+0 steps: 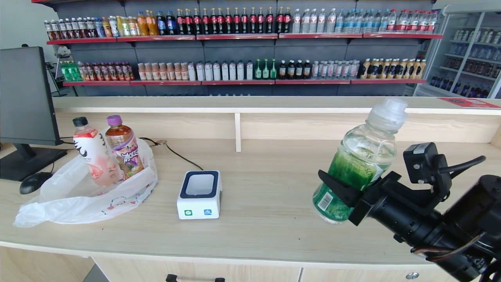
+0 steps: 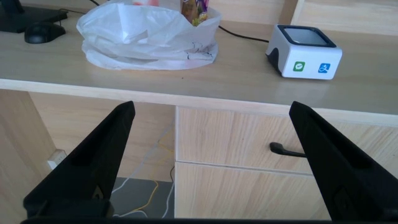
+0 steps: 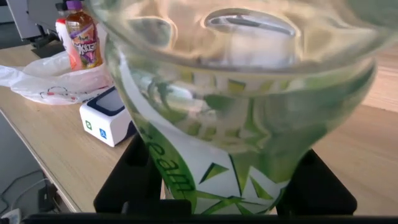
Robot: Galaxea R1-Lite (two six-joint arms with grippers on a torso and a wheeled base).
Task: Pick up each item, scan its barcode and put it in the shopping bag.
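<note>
Green-label bottle [image 1: 360, 164] sits clenched in the right tool [image 1: 352, 184], well off to the right of the scanner [image 1: 199, 194]. It is tilted, with its clear cap leaning up and away, and a barcode near its base is turned toward the scanner side. Its base seems to hang just above the bench [image 1: 266, 231], though contact cannot be ruled out from this angle.

On the scanner's other side lies the white shopping bag [image 1: 78, 196], slumped open on the bench. Two bottles stand in it: a pink-and-white one [image 1: 94, 156] and a purple-capped one [image 1: 123, 147]. Farther from the scanner, beyond the bag, are a monitor [image 1: 25, 98] and a mouse [image 1: 33, 182].

The left tool [image 2: 208, 162] is released, fingers spread wide. It is below the bench edge in front of the drawers, with the scanner above it.
</note>
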